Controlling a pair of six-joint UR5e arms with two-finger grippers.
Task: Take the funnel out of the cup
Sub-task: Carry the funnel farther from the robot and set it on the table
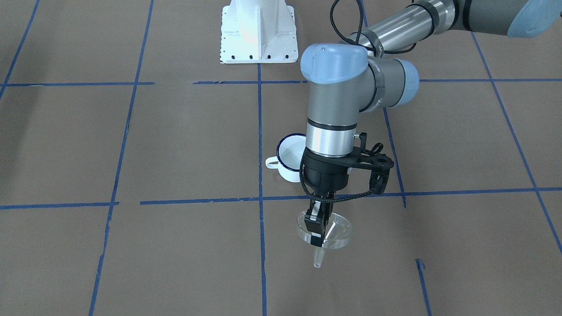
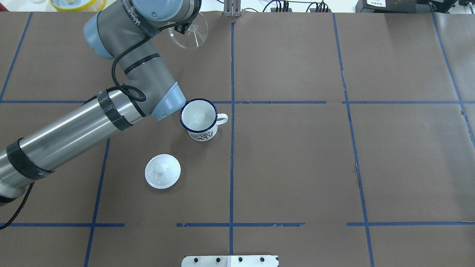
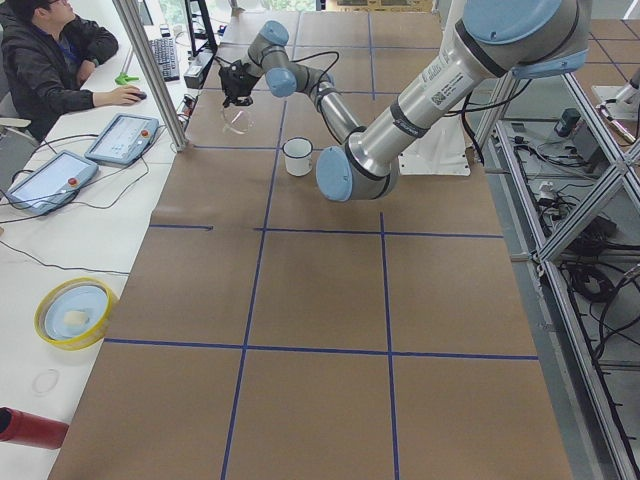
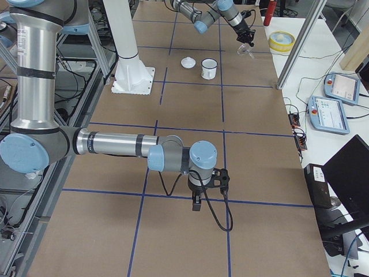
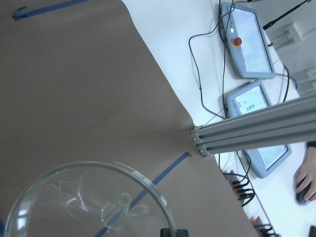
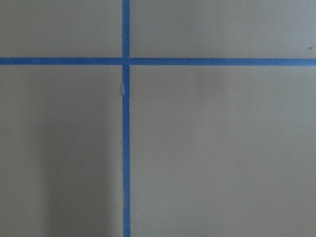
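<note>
Brown table [image 1: 175, 145]: left claw [image 1: 317, 232] pinches funnel [image 1: 340, 231] (cup [image 1: 289, 154] apart).

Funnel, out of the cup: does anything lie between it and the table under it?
Nothing visible does. The left gripper holds the funnel by its rim, apart from the cup. Under it the wrist view shows brown table paper and a blue tape line.

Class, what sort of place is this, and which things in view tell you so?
Probably a robotics lab workcell: a large robot arm over a table gridded with blue tape, a teach pendant, and an operator seated alongside.
</note>
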